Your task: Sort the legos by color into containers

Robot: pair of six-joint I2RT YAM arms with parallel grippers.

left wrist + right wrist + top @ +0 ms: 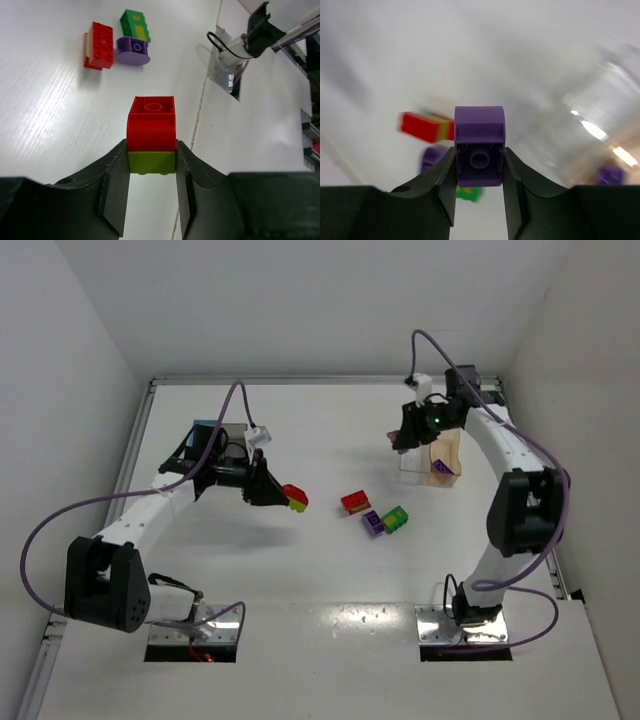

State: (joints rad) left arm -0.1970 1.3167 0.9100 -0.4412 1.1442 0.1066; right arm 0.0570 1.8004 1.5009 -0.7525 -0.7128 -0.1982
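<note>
My left gripper (278, 490) (151, 172) is shut on a clump of a red brick on a lime-green brick (151, 134), held above the table (297, 499). My right gripper (403, 438) (480, 167) is shut on a purple brick (480, 142), next to the clear bin (414, 462) and the tan bin (447, 452); a purple brick (440, 468) lies in the tan bin. A red brick (355, 502) (100, 44), a purple brick (373, 523) (133, 50) and a green brick (394, 518) (135, 26) lie loose mid-table. The light blue bin (203, 429) and the dark grey bin (236, 434) stand behind my left arm.
The table's raised rim (320, 381) runs along the back and the sides. The right arm's base plate (462, 628) (227, 75) and the left one (195, 635) sit at the near edge. The right wrist view is motion-blurred.
</note>
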